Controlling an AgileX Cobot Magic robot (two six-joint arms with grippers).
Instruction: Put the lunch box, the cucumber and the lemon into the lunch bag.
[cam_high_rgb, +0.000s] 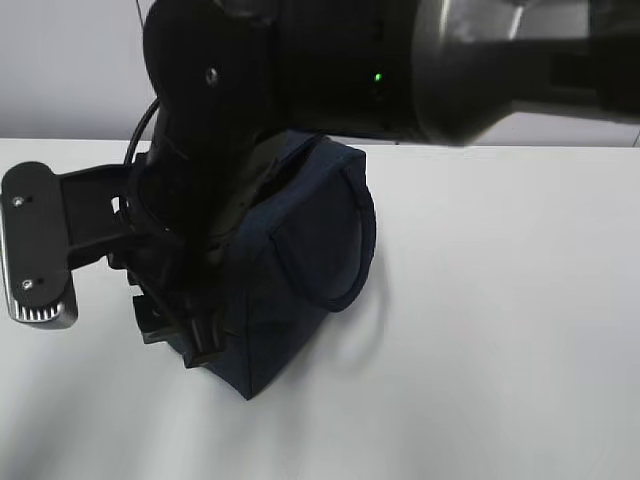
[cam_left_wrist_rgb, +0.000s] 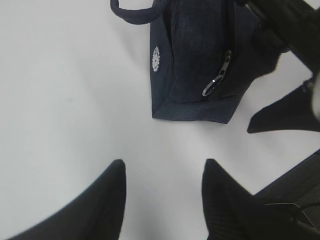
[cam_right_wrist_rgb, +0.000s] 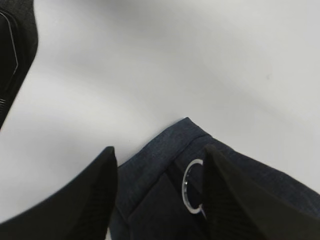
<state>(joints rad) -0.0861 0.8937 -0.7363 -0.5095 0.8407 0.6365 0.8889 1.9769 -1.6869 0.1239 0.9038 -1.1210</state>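
Nearest the exterior camera, a big dark arm fills the top and left of the shot, blocking most of the action. Just behind it stands the lunch bag (cam_high_rgb: 300, 270), navy and boxy, upright on the white desk (cam_high_rgb: 500, 330), one loop handle (cam_high_rgb: 350, 250) draped down its side.

Over to the right end effector (cam_right_wrist_rgb: 159, 187): its fingers stand apart right above a corner of the bag, nothing between them, and the silver ring pull (cam_right_wrist_rgb: 192, 186) sits just inside the right-hand finger, free of any grip. The left end effector (cam_left_wrist_rgb: 162, 200) hangs over bare desk, fingers moderately parted and empty, the bag further off with its zipper (cam_left_wrist_rgb: 220, 75) and round white logo (cam_left_wrist_rgb: 155, 59) facing it.

The lunch box, the cucumber and the lemon? None can be seen in any view, and whether they're inside the bag, nobody can tell from here.

Now the risks, as I read them. That ring sits so close to the right finger that a lift could snag it and drag or tip the light fabric bag. Both arms crowd the same corner, so a careless swing could knock them together, or shove the bag along the desk.
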